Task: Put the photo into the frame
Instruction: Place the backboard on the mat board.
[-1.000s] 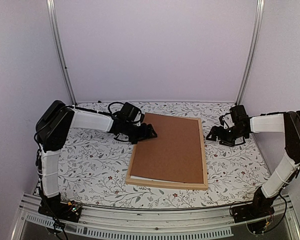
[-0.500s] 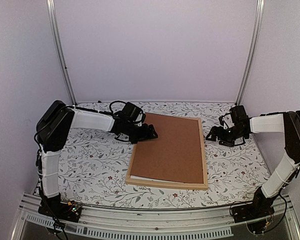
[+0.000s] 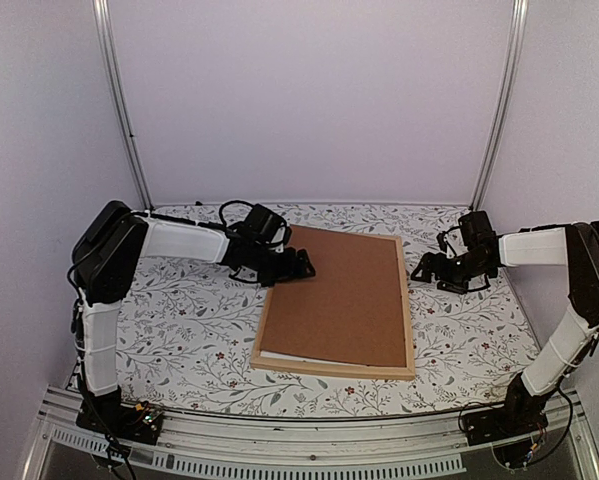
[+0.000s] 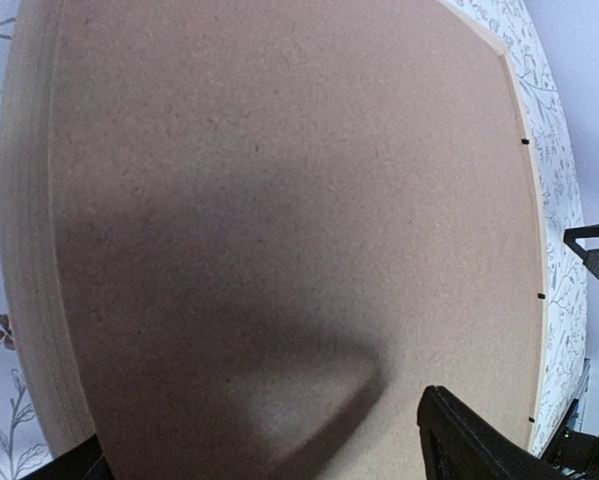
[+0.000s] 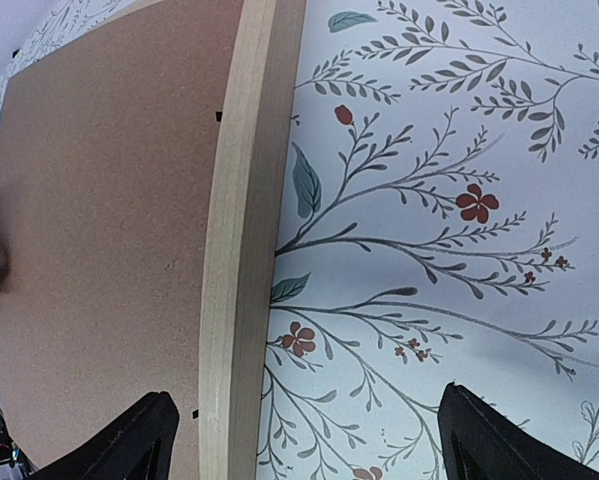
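Backing board (image 3: 344, 295) is seen lying in the frame (image 3: 407, 310). L gripper (image 3: 301, 264), jaws spread, is held at board's far-left corner. R gripper (image 3: 421, 270), likewise spread, is just beside frame's right rail.

Pale lilac walls are enclosing the cell: a back wall (image 3: 309, 100) is standing at 12 o'clock, a left wall (image 3: 34, 150) at 9 and a right wall (image 3: 574, 130) at 3. Two metal posts (image 3: 119, 100) are rising at 11 and 1. A flower-printed surface (image 3: 179, 330) is spreading below, with a ribbed metal rail (image 3: 309, 447) running along 6 o'clock. Soft, even light is falling.
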{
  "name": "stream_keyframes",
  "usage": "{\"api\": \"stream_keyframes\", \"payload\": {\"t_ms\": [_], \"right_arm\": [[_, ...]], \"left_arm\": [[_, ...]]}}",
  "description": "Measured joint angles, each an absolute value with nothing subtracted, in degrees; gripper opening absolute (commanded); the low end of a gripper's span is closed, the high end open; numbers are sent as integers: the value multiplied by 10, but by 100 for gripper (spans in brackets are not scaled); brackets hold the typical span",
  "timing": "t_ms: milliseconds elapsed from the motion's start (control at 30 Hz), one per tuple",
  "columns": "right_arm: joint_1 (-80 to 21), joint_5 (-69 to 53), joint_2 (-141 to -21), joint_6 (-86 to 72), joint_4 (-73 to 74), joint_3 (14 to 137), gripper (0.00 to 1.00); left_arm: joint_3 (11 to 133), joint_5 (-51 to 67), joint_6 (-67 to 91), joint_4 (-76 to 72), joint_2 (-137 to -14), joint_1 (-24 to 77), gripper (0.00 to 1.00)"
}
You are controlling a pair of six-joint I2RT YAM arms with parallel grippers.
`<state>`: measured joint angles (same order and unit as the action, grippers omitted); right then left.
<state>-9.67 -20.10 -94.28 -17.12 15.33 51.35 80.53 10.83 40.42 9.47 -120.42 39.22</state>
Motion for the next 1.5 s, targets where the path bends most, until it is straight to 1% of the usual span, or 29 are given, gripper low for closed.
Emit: {"api": "stream_keyframes", "payload": {"t_ms": [633,1100,1300,1500], "right_arm": [[-97,-201,-943,-171,154,514,94],[-97,-210,-944,-172,154,515,94],[-109,-217,-959,-178,149,523,94],[-139,-225,-982,-190,142,529,94]], "left_arm": [[778,97,401,117,-1136,373,87],[770,81,376,117,-1130,343,86],[770,104,365,115,-1136,321,86],[759,156,364,104,-1153,317,85]]}}
